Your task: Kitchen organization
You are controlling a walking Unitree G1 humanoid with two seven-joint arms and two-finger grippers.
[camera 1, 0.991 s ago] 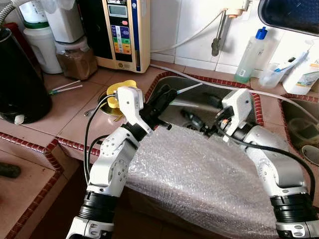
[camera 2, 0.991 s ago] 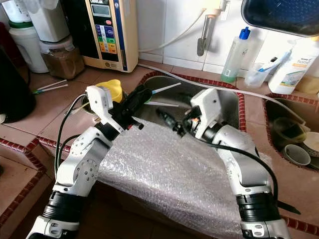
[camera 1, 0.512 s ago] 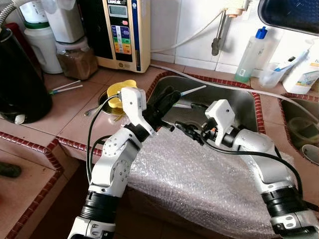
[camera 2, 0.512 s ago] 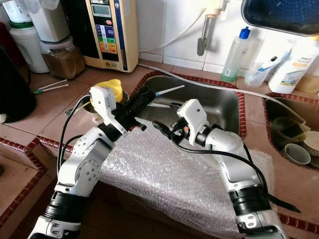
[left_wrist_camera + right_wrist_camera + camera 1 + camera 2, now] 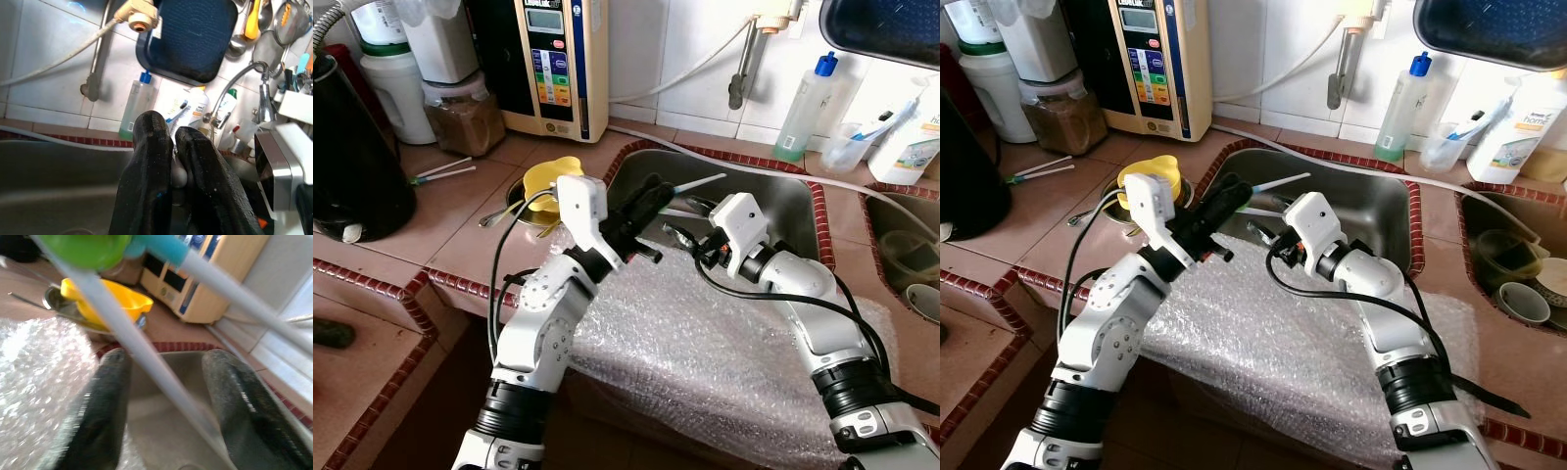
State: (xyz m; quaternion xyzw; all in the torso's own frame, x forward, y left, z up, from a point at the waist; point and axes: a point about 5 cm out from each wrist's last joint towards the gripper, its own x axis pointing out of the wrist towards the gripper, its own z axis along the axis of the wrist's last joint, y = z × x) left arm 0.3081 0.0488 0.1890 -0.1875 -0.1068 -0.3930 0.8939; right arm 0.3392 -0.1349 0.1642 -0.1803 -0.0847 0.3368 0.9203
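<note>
My left gripper (image 5: 653, 188) is raised over the near left corner of the steel sink (image 5: 783, 191). It is shut on thin white sticks (image 5: 700, 182), one of them with a teal end, that point right, across the sink. In the left wrist view its fingers (image 5: 146, 161) are pressed together with a bit of white (image 5: 179, 174) between them. My right gripper (image 5: 681, 233) is just right of the left one, pointing at it, and open. In the right wrist view a white stick (image 5: 122, 328) crosses between its fingers (image 5: 239, 396), with a green piece (image 5: 83, 247) and a teal piece (image 5: 161, 245) close above.
A bubble wrap sheet (image 5: 705, 343) covers the front of the sink and the counter edge. A yellow bowl (image 5: 548, 179) sits in a metal dish left of the sink. Two straws (image 5: 440, 173), a water purifier (image 5: 553, 59) and a clear bottle (image 5: 808, 113) stand around.
My right gripper has swung left across the sink until it is close to the left gripper's sticks. The left gripper has shifted a little right and kept its hold.
</note>
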